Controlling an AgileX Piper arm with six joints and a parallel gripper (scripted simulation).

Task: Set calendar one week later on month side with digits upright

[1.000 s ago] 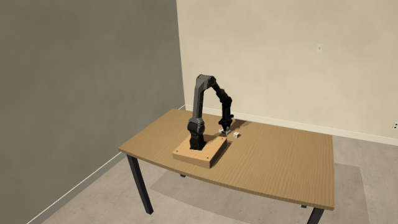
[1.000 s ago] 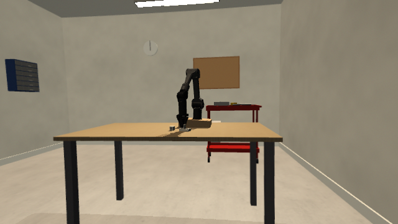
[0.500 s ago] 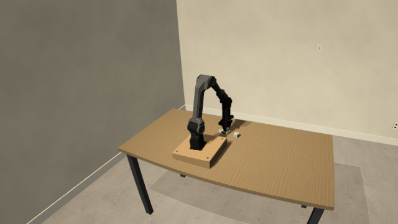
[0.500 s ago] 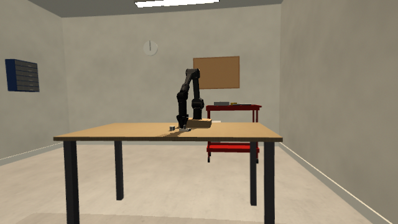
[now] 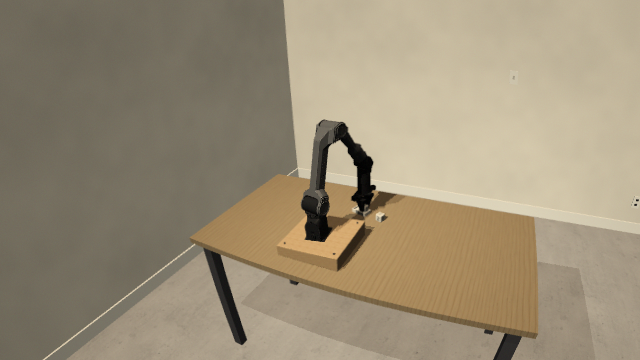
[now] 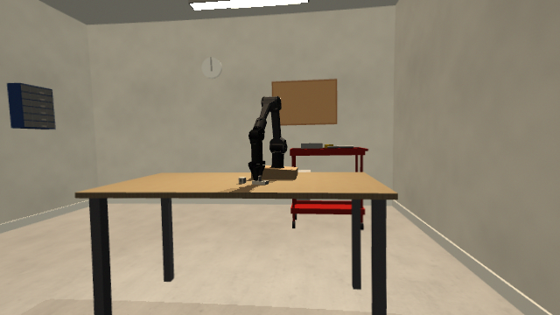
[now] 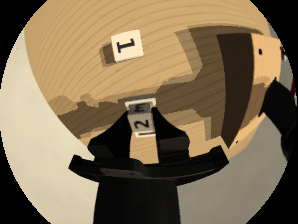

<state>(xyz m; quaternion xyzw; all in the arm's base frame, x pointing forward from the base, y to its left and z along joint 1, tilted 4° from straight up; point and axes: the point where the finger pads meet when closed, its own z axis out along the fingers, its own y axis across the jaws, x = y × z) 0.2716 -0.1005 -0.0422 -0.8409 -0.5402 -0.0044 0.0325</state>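
My gripper [image 7: 142,114] [image 5: 361,207] [image 6: 258,177] is shut on a white number cube [image 7: 141,123] whose top face shows a 2. It holds the cube low over the table, just beyond the arm's wooden base. A pale part [image 7: 140,104] shows right past the held cube; I cannot tell whether it is the tray. A small grey-white piece [image 5: 358,212] [image 6: 262,183] lies under the gripper in the top and exterior views. A second white cube [image 7: 127,47] [image 5: 380,216] [image 6: 241,179] stands alone on the table a little beyond the gripper, with a 1 on top.
The arm stands on a wooden base block [image 5: 345,245] [image 6: 284,173] on the wooden table [image 5: 450,270] [image 6: 175,184]. A red cart [image 6: 328,151] stands behind the table, off it.
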